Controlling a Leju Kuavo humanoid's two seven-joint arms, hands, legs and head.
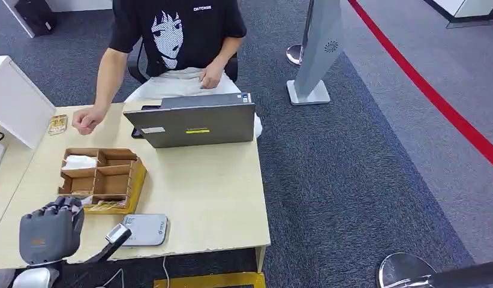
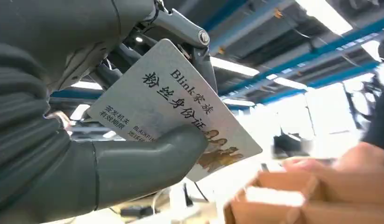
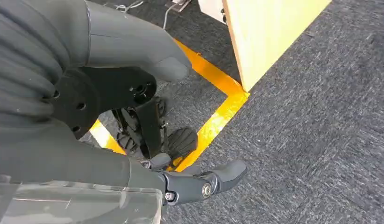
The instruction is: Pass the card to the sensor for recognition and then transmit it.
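Left hand (image 2: 87,140) pinches the card (image 2: 176,107) between thumb and fingers, in the air left of the sensor (image 1: 145,229) at the table's (image 1: 214,192) near edge. Right hand (image 3: 148,154) hangs empty, fingers apart.

A light wooden table (image 1: 208,198) stands on dark grey carpet (image 1: 352,180). A red barrier belt (image 1: 436,102) runs diagonally to the right of the table. Yellow floor tape (image 3: 218,121) borders the table's near corner. A white cabinet (image 1: 16,102) adjoins the table's left side. Strip lights (image 2: 232,66) hang above
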